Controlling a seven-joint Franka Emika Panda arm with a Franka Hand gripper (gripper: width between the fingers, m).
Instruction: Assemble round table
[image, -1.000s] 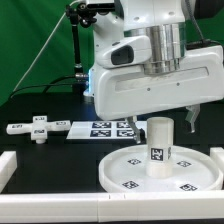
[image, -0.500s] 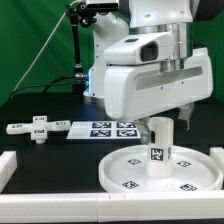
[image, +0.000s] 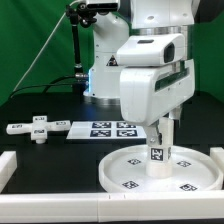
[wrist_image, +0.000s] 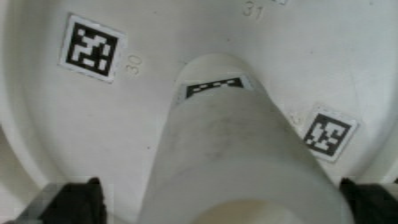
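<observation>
The large rimmed round disc (image: 130, 172) lies flat at the front of the exterior view, tags on its face. The short cylindrical post (image: 159, 152) stands upright on its middle. My gripper (image: 163, 128) is directly above the post, its fingers reaching down on either side of the post's top. In the wrist view the post (wrist_image: 231, 140) fills the middle, standing on the disc (wrist_image: 71, 110). My gripper (wrist_image: 222, 205) is open there, with a dark finger on each side and a small gap to the post. The flat cross-shaped piece (image: 38, 128) lies at the exterior view's left.
The marker board (image: 110, 128) lies on the black table behind the disc. White straight rails run along the front left (image: 6, 165) and the right (image: 218, 152). The arm's base (image: 100, 70) stands behind.
The arm's hand has turned. The gripper has stayed over the post's top. Post and disc have not moved.
</observation>
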